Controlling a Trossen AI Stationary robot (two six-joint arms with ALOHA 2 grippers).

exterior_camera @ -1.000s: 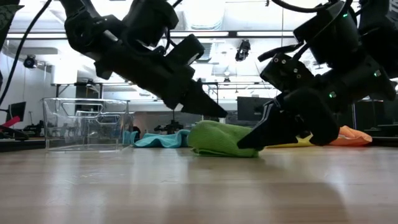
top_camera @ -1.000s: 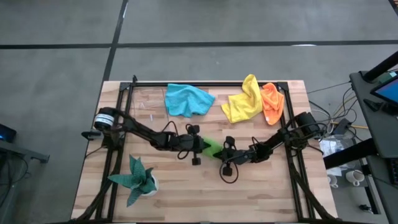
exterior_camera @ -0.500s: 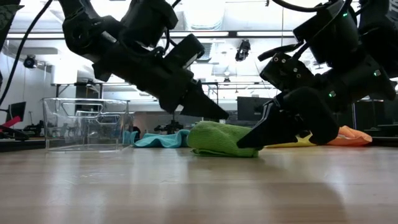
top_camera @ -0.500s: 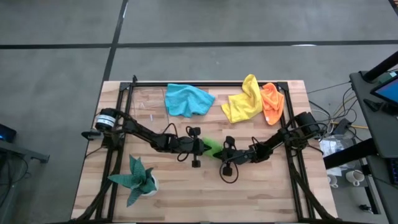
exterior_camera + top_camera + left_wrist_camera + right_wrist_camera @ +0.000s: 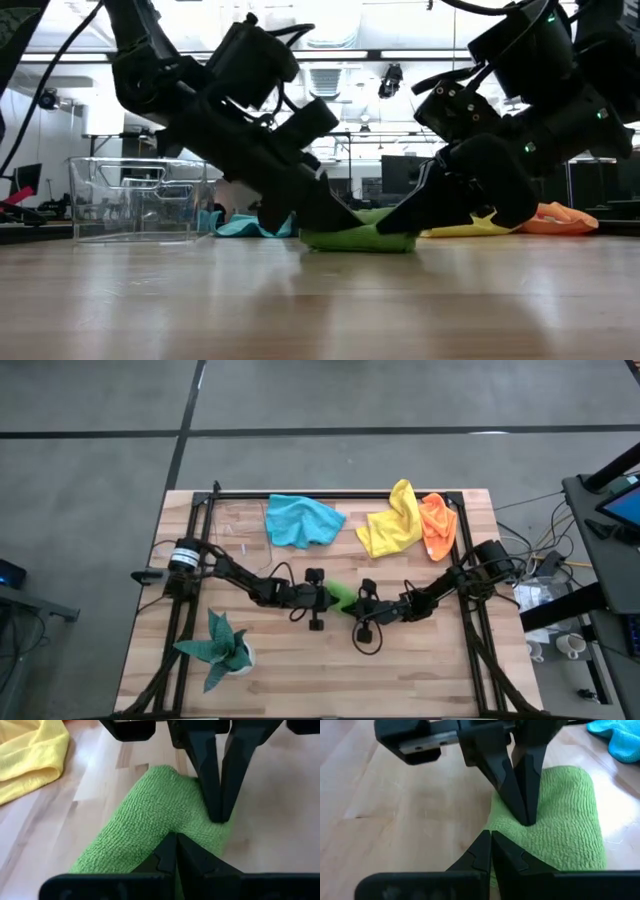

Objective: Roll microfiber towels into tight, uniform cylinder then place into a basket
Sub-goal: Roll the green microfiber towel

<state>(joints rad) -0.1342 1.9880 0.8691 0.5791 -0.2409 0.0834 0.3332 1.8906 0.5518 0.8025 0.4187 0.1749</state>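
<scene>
The lime green towel (image 5: pixel 341 595) lies as a short thick roll on the table's middle. My left gripper (image 5: pixel 327 598) is shut with its tips on the roll's left side. My right gripper (image 5: pixel 353 606) is shut with its tips on the roll's right side. The two grippers face each other, tips almost meeting (image 5: pixel 220 817). The blue towel (image 5: pixel 303 520), the yellow towel (image 5: pixel 390 522) and the orange towel (image 5: pixel 437 525) lie crumpled at the far edge. The clear basket (image 5: pixel 135 200) stands on the table at the far left. My left gripper presses its shut fingertips (image 5: pixel 172 842) onto the green roll's top (image 5: pixel 150 820), slanting down from the table's left. The roll lies on the table and is dented under the tips (image 5: pixel 340 215). My right gripper presses its shut fingertips (image 5: pixel 489 840) onto the roll's other side (image 5: pixel 520 845), slanting down from the table's right. The roll stays on the table (image 5: pixel 395 228).
A dark teal plant in a white pot (image 5: pixel 222 648) stands near the front left. A black metal frame (image 5: pixel 200 510) runs round the table's edges. Bare wood lies in front of the roll.
My left gripper has come down onto the green roll, and stays shut. The roll is pressed flatter than before. My right gripper has kept its place.
</scene>
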